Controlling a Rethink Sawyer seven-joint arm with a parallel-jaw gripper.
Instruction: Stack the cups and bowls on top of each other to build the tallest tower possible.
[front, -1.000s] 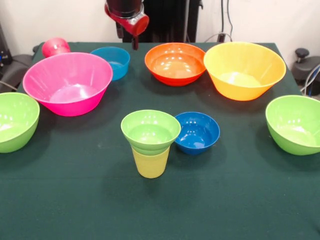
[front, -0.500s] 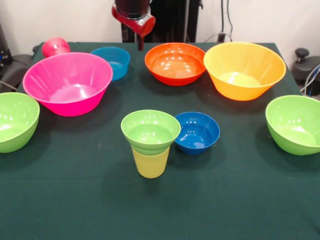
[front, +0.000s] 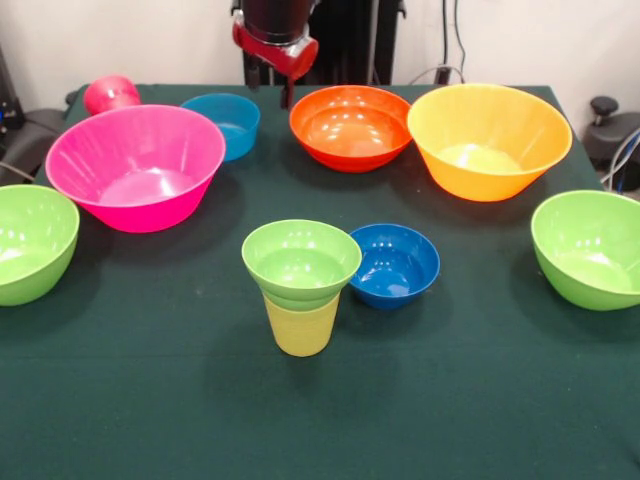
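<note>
I have the tower at two pieces: a small green bowl seated in the yellow cup near the table's front. Left to stack: dark blue bowl just beside it, pink, orange-red, yellow-orange, light blue, two green bowls, red cup. Gripper hangs empty at the back; cannot tell its finger spacing

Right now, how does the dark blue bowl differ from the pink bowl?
The dark blue bowl is much smaller than the pink bowl. The dark blue bowl sits mid-table right beside the small stack, a green bowl on a yellow cup; the pink bowl sits farther back toward the left, away from it. Both stand upright, empty and glossy.
</note>
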